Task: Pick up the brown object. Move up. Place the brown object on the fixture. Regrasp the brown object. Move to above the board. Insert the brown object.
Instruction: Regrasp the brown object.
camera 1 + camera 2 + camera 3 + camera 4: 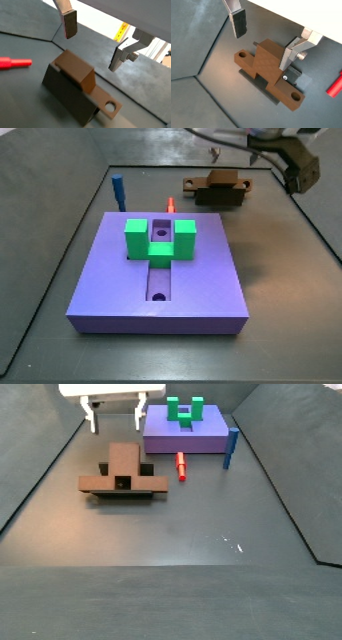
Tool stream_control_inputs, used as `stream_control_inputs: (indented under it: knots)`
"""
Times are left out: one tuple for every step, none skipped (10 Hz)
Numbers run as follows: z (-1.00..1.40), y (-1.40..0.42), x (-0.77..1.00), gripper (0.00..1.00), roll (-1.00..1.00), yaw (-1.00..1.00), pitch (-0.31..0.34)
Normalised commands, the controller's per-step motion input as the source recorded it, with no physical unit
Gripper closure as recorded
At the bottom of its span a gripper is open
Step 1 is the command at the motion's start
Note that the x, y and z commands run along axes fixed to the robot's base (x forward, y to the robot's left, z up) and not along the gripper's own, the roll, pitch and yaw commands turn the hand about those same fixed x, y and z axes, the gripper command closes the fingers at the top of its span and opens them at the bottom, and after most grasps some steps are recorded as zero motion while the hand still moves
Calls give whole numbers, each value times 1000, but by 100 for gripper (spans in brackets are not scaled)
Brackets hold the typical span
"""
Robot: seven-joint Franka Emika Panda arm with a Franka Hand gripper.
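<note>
The brown object [270,75] is an orange-brown bar with a raised, wider middle section and a round hole near each end, as a wrist view shows. It lies across the top of the fixture [67,95], a small dark block standing on the grey surface [201,524]; in a side view the bar [123,474] overhangs the block on both sides.

The gripper [264,37] hangs above the bar with its fingers [238,22] spread wide apart and nothing between them. In a side view it [116,414] sits over the far end of the bar, clear of it.

The purple board [160,278] carries a green U-shaped block [160,238] set over its central slot, which shows two round holes, one near the front and one inside the U. A thin red peg [182,466] lies on the surface between the board and the fixture, and a blue peg [116,190] stands upright beside the board. In a side view the arm is mostly cut off by the frame edge.
</note>
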Motion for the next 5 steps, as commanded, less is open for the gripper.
stream_control_inputs:
  knots:
    - [-143,0,-143,0,-209,0,-126]
    - [-49,0,-123,0,-174,0,-183]
    - [0,0,-163,0,-180,29,-289]
    - [0,0,-60,0,-129,37,-234]
    - [-71,29,-14,0,-131,29,-266]
